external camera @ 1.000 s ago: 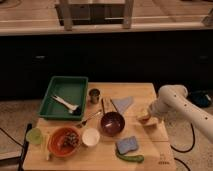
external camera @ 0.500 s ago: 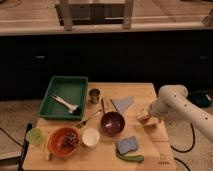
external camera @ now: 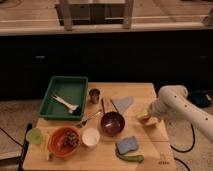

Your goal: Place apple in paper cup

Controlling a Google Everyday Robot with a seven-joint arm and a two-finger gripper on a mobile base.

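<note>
Right of maroon bowl (external camera: 112, 122), low near right edge of counter (external camera: 150, 90): end effector (external camera: 146, 116). Spread or closed: cannot tell. At its tip, right of bowl: apple (external camera: 143, 119), on or just above counter. Just front-left of bowl: paper cup (external camera: 90, 137), upright. Front-right of bowl: blue sponge (external camera: 125, 145), green vegetable (external camera: 130, 157).

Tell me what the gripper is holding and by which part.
Cannot be told. The gripper is low at the right side of the table, at the apple, but whether it grips the apple, or where, does not show.
</note>
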